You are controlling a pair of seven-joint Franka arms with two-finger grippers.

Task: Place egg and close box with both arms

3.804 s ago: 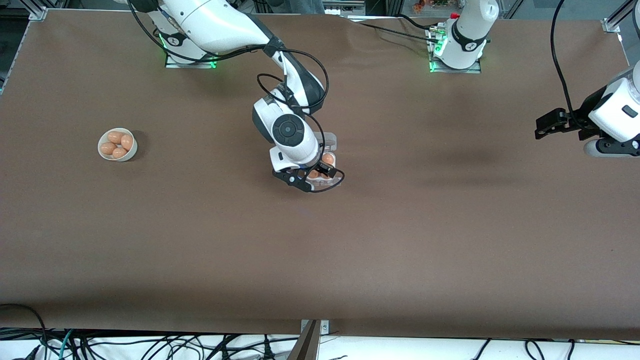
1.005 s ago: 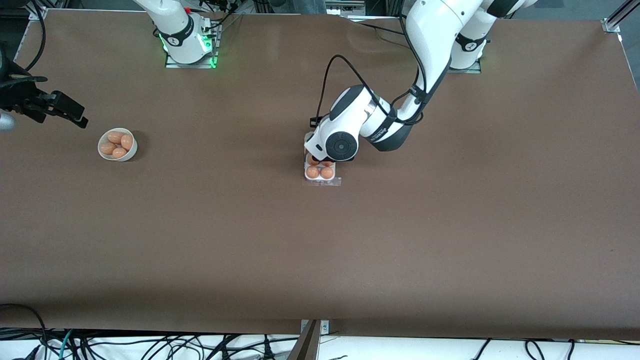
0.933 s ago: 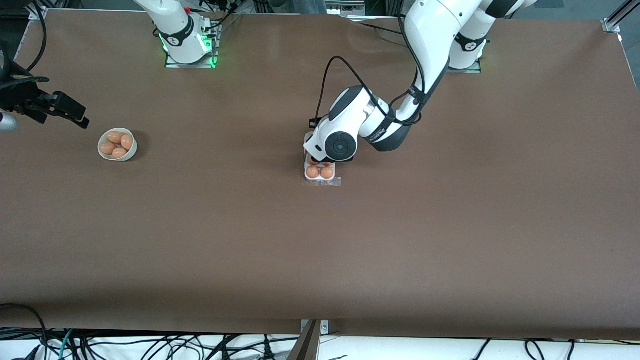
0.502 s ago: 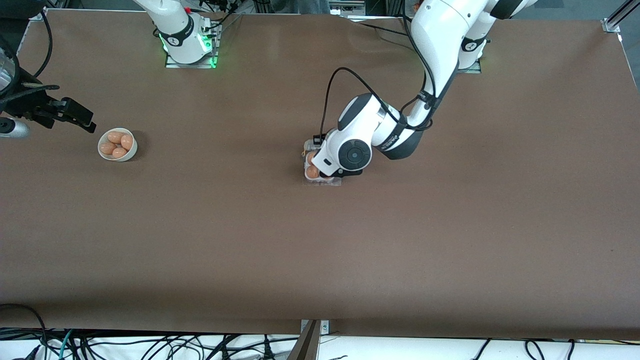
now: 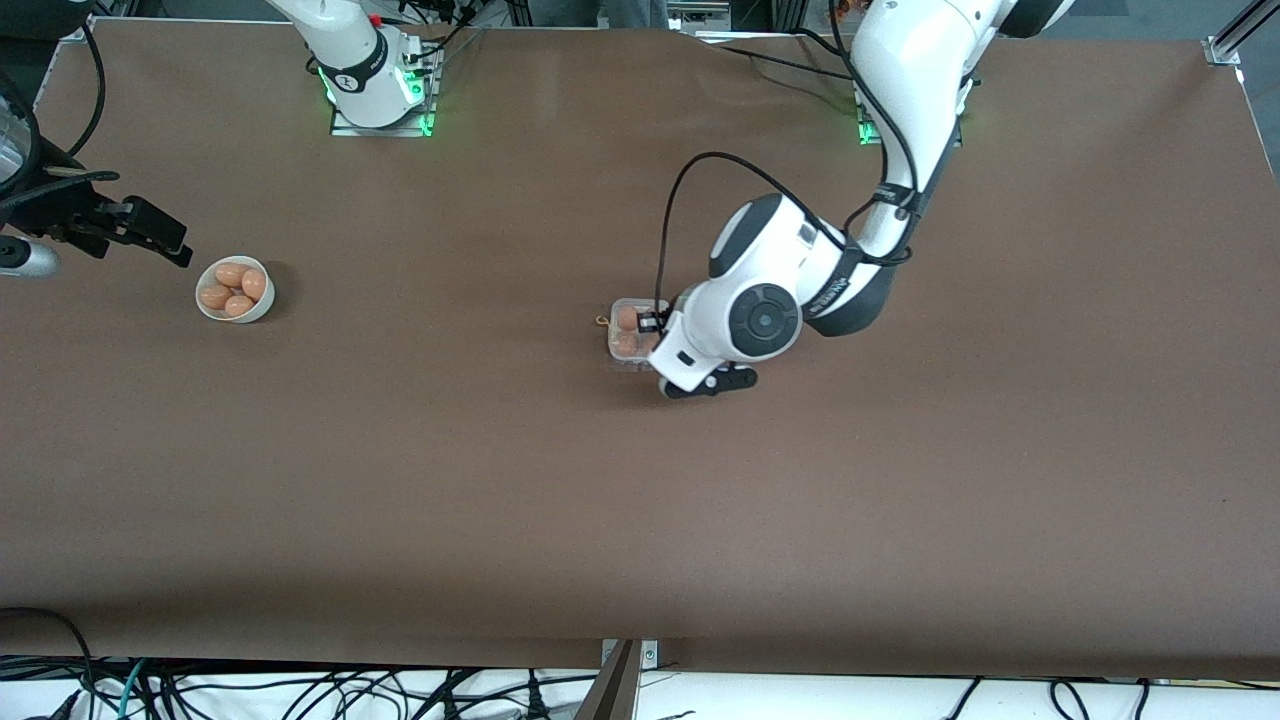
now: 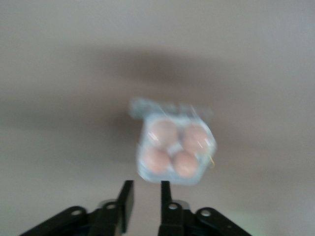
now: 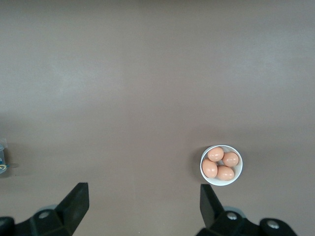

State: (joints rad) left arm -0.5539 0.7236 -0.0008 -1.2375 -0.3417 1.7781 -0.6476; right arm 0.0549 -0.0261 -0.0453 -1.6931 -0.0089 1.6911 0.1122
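- Right gripper point(image 5: 150, 232), wide open and empty, waits over the table's right-arm end beside the round white bowl point(image 5: 236, 290) of eggs.
- Small clear-plastic egg box point(image 5: 632, 335), lid down over four light-brown eggs, sits mid-table.
- Left gripper point(image 6: 146, 199), slightly parted and empty, hangs just beside the box, the nearer arm.

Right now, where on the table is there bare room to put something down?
The brown table is bare between the white bowl and the egg box, and all along the camera's edge. It is crowded only at the box, where the left pincer hangs.
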